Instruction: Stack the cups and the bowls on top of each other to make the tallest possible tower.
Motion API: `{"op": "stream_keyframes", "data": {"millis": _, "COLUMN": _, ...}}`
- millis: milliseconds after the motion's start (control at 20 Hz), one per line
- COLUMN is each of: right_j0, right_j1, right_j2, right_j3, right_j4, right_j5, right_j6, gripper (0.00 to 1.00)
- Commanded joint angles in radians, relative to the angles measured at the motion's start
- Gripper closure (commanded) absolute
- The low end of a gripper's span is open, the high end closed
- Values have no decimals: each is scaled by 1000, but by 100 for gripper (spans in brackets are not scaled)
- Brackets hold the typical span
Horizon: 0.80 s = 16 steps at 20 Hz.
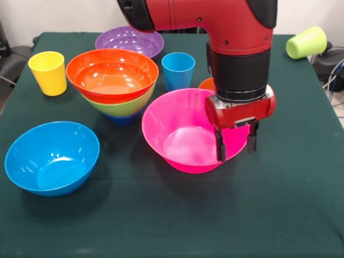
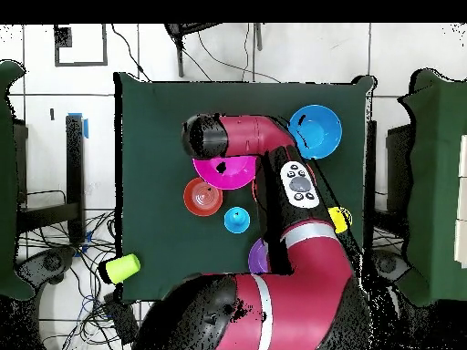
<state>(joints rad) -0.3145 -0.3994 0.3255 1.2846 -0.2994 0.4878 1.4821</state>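
My gripper [image 1: 236, 143] hangs open over the right rim of the large pink bowl [image 1: 183, 131], with one finger inside the bowl and one outside. The bowl stands on the table. The tower [image 1: 114, 86] at the back left is an orange-red bowl [image 1: 112, 74] nested in a lime green bowl [image 1: 122, 107] on a small dark blue bowl [image 1: 122, 119]. A light blue bowl [image 1: 52, 157] sits at the front left and a purple bowl [image 1: 129, 42] at the back. The yellow cup [image 1: 48, 72] and light blue cup [image 1: 178, 70] stand upright. The lime green cup [image 1: 306, 42] lies on its side. The small orange bowl [image 1: 207, 84] peeks out behind my wrist.
The table has a dark green cloth [image 1: 161, 215]. In the overhead view my arm [image 2: 274, 182] covers the gripper and part of the pink bowl [image 2: 223, 170]; the light blue bowl [image 2: 315, 130] and lime green cup [image 2: 120, 267] sit near opposite table edges.
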Motion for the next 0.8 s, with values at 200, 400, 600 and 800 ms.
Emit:
{"op": "stream_keyframes", "data": {"millis": 200, "right_j0": 58, "right_j1": -43, "right_j2": -102, "right_j3": -5, "right_j4": -41, "right_j5": -37, "right_j6": 149, "gripper": 0}}
{"op": "stream_keyframes", "data": {"millis": 400, "right_j0": 88, "right_j1": -51, "right_j2": -142, "right_j3": 6, "right_j4": -32, "right_j5": -48, "right_j6": 177, "gripper": 0}}
{"op": "stream_keyframes", "data": {"millis": 600, "right_j0": 120, "right_j1": -43, "right_j2": -178, "right_j3": -3, "right_j4": -25, "right_j5": -60, "right_j6": 196, "gripper": 0}}
{"op": "stream_keyframes", "data": {"millis": 800, "right_j0": 153, "right_j1": -27, "right_j2": -228, "right_j3": -8, "right_j4": -7, "right_j5": -76, "right_j6": 241, "gripper": 0}}
